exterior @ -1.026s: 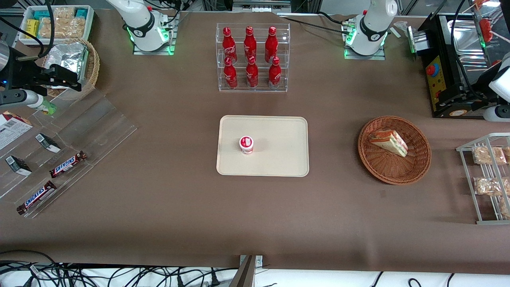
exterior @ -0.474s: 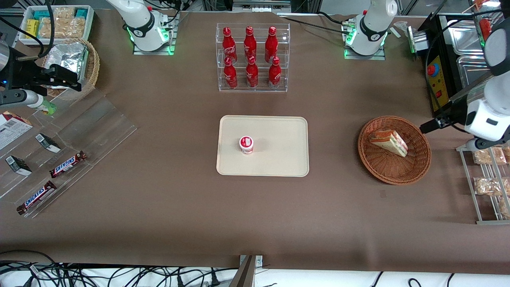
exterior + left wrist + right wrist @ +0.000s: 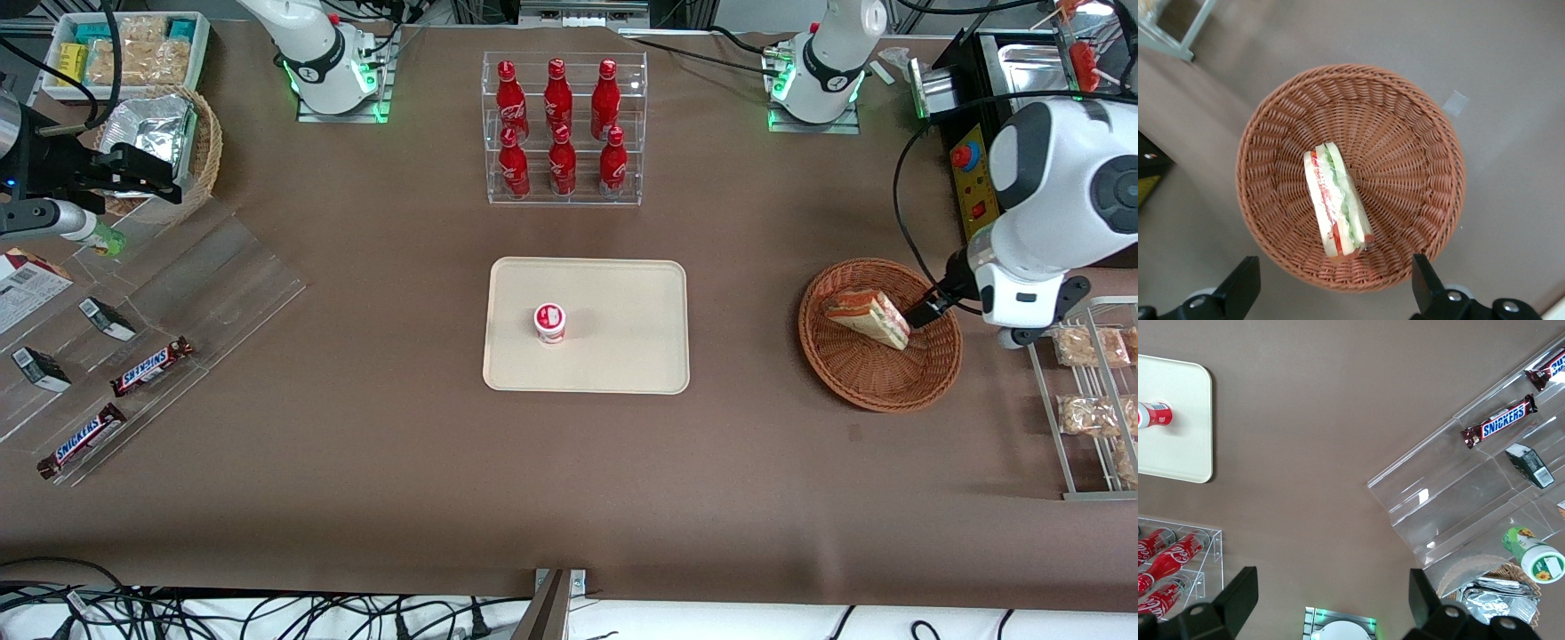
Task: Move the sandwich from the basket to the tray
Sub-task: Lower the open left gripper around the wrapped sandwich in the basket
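The sandwich [image 3: 866,317] is lying inside the round brown basket [image 3: 880,391], at the middle right of the front view. In the left wrist view the sandwich [image 3: 1335,199] is sitting on its edge near the middle of the basket [image 3: 1271,133], with its red, white and green layers showing.

The gripper [image 3: 1331,293] is hanging above the basket, and its two black fingers [image 3: 1238,288] are spread wide apart, holding nothing. In the front view the gripper [image 3: 925,311] is showing over the basket's rim, just beside the thick end of the sandwich (the white arm is covering most of it).

The cream tray [image 3: 622,364] is lying flat in the middle of the frame, well apart from the basket. A small red and white cup [image 3: 549,322] is standing on it.

Above the tray in the frame, a clear rack [image 3: 563,191] is holding six red bottles [image 3: 557,89]. In the upper left, a lighter basket [image 3: 206,147] is holding a foil container [image 3: 147,124]. At the lower left, a clear stand [image 3: 231,284] is holding chocolate bars [image 3: 151,366]. At the right edge, a wire rack [image 3: 1049,382] is holding crumbly snack packs [image 3: 1083,413].
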Action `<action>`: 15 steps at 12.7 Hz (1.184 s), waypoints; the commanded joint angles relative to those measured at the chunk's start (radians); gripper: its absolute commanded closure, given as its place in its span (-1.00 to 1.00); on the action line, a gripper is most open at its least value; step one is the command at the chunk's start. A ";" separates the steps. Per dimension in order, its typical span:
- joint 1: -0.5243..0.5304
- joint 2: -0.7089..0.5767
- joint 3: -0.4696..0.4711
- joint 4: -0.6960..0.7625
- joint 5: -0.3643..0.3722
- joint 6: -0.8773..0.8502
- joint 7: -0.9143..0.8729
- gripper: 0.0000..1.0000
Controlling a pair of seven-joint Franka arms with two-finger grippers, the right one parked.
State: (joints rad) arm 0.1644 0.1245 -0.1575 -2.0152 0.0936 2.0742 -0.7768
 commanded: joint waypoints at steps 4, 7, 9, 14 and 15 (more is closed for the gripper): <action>0.010 -0.056 -0.005 -0.262 0.021 0.300 -0.182 -1.00; 0.010 -0.040 -0.005 -0.344 0.021 0.435 -0.243 -1.00; 0.014 -0.019 -0.004 -0.362 0.021 0.492 -0.265 -1.00; 0.027 0.035 -0.002 -0.381 0.021 0.590 -0.279 -1.00; 0.029 0.053 -0.001 -0.381 0.021 0.616 -0.282 -1.00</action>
State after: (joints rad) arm 0.1830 0.1512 -0.1561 -2.3905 0.0958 2.6402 -1.0345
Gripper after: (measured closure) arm 0.000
